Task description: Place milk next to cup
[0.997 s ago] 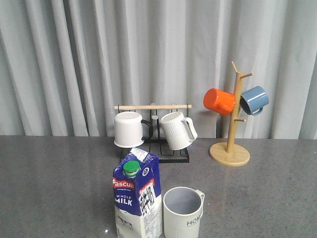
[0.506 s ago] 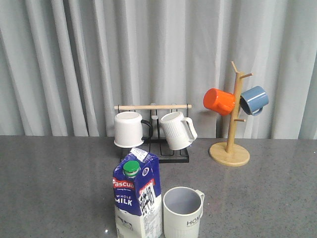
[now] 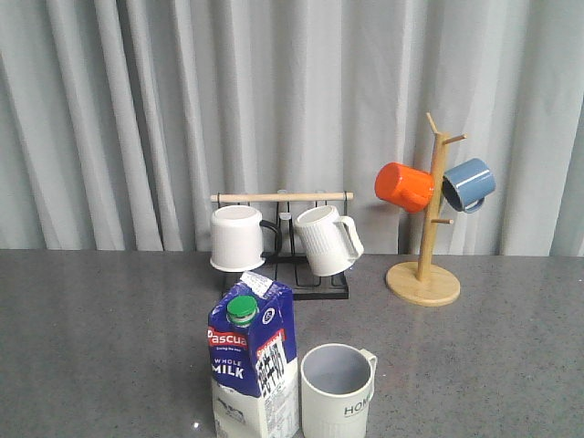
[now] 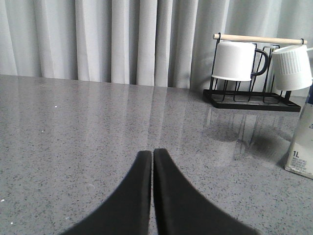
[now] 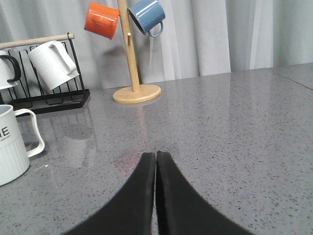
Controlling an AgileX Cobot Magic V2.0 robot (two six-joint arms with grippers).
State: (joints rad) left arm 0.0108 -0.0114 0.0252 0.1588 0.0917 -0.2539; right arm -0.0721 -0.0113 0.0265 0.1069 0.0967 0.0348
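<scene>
The milk carton (image 3: 253,360), dark blue above and white below with a green cap, stands upright on the grey table at the front centre. The cream-grey cup (image 3: 337,390) with "HOME" lettering stands just to its right, a narrow gap between them. A white edge of the carton (image 4: 301,152) shows in the left wrist view. The cup (image 5: 12,144) shows in the right wrist view. My left gripper (image 4: 152,152) is shut and empty, low over the table. My right gripper (image 5: 156,155) is shut and empty too. Neither gripper shows in the front view.
A black rack (image 3: 306,285) with a wooden bar holds a plain white mug (image 3: 236,237) and a ribbed white mug (image 3: 325,240) behind the carton. A wooden mug tree (image 3: 425,274) at the back right carries an orange mug (image 3: 403,186) and a blue mug (image 3: 468,183). Grey curtains hang behind.
</scene>
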